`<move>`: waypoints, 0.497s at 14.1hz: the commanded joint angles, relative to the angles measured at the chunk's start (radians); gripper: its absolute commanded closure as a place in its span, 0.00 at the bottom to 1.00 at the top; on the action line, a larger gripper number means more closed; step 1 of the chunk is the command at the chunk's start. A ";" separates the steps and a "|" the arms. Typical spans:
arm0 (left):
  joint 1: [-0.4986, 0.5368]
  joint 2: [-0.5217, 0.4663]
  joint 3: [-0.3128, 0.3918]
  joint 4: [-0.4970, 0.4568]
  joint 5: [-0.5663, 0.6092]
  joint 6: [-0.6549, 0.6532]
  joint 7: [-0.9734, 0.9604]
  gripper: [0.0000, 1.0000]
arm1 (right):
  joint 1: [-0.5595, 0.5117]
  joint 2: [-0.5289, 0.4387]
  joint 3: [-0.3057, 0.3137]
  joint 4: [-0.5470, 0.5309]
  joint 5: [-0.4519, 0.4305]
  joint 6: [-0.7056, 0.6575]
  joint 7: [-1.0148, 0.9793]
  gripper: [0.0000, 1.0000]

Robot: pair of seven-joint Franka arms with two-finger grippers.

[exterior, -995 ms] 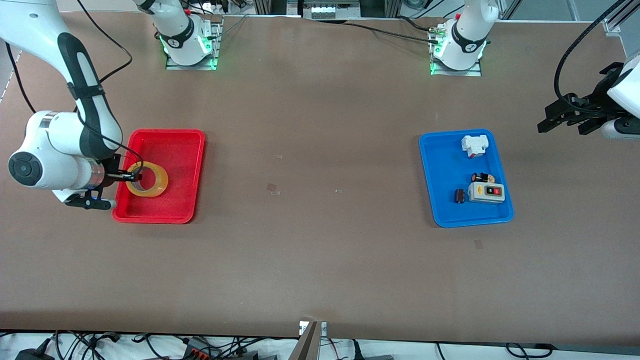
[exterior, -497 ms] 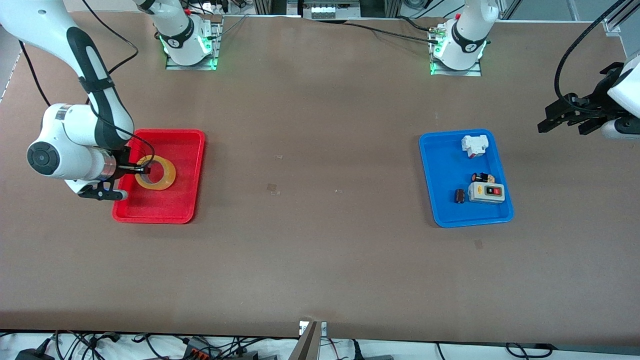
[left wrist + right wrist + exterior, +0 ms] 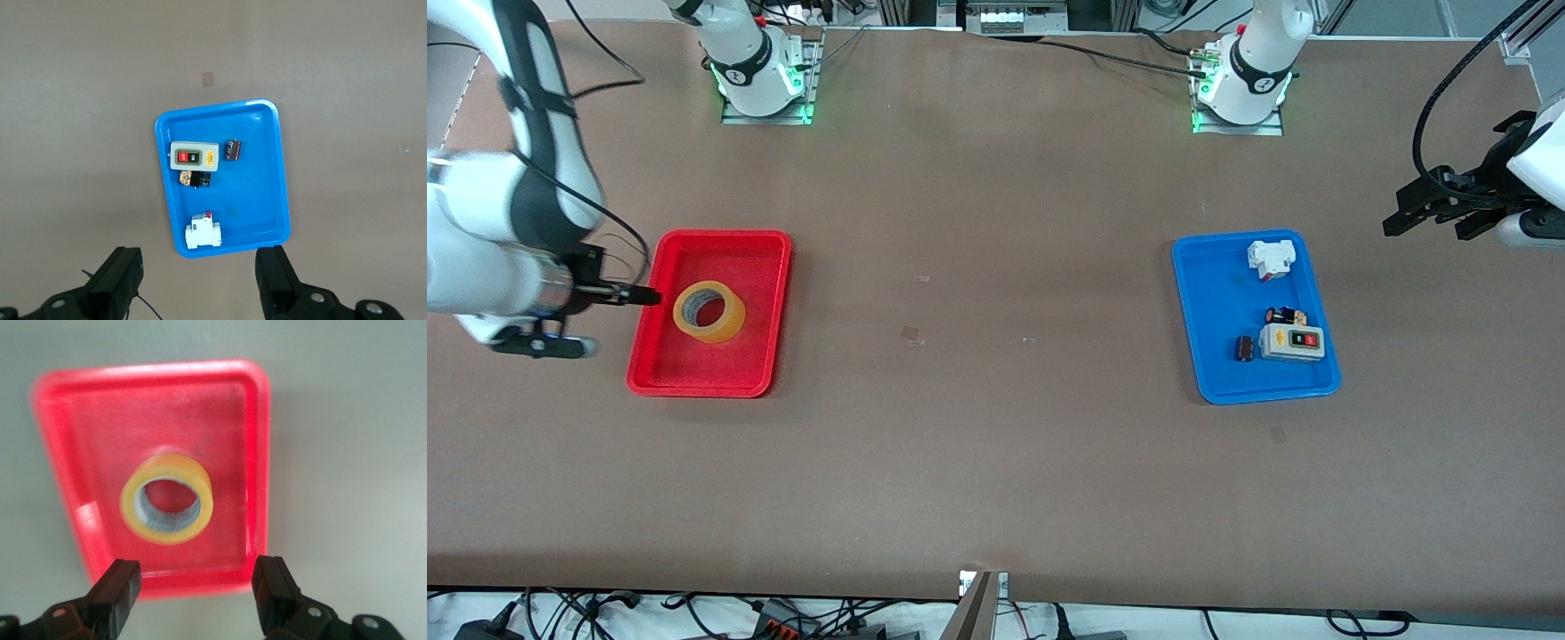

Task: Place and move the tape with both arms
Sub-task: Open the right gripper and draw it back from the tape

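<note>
The yellowish tape roll [image 3: 709, 312] lies flat in the red tray [image 3: 760, 253] at the right arm's end of the table. It shows in the right wrist view [image 3: 167, 498] inside the tray [image 3: 253, 453]. My right gripper [image 3: 640, 296] is open and empty, just outside the tray's edge, apart from the tape; its fingers [image 3: 117, 587] frame the tray rim in the wrist view. My left gripper [image 3: 1405, 213] is open and empty, raised past the blue tray [image 3: 1209, 373] at the left arm's end, and waits there; its fingers [image 3: 120, 273] show in the left wrist view.
The blue tray [image 3: 280, 167] holds a white breaker [image 3: 1270, 259], a grey switch box [image 3: 1291, 342], a small black cylinder [image 3: 1243, 348] and a small black part [image 3: 1283, 316]. Arm bases stand along the table's edge farthest from the front camera.
My right gripper let go of the tape and drew back out of the red tray, toward the table's end. The tape now lies free in the tray. The left arm has not moved.
</note>
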 commanded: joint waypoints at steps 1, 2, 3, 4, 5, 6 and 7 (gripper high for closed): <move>0.002 0.019 0.000 0.035 -0.006 -0.008 0.003 0.00 | 0.025 0.021 0.005 0.243 0.003 -0.191 -0.015 0.00; 0.002 0.019 0.000 0.035 -0.003 -0.008 0.003 0.00 | 0.028 0.021 0.005 0.303 0.003 -0.234 -0.017 0.00; 0.002 0.019 0.000 0.035 -0.003 -0.008 0.003 0.00 | 0.031 0.021 0.007 0.348 -0.002 -0.261 -0.029 0.00; 0.002 0.019 0.000 0.035 -0.003 -0.007 0.003 0.00 | 0.038 0.018 0.005 0.371 0.000 -0.273 -0.037 0.00; 0.002 0.019 0.000 0.035 -0.001 -0.007 0.003 0.00 | 0.038 0.018 0.007 0.384 0.003 -0.265 -0.025 0.00; 0.002 0.019 0.000 0.035 -0.001 -0.007 0.003 0.00 | 0.038 0.018 0.007 0.406 0.012 -0.259 -0.016 0.00; 0.002 0.019 -0.001 0.035 -0.001 -0.007 0.003 0.00 | 0.038 0.022 0.007 0.428 0.029 -0.253 -0.014 0.00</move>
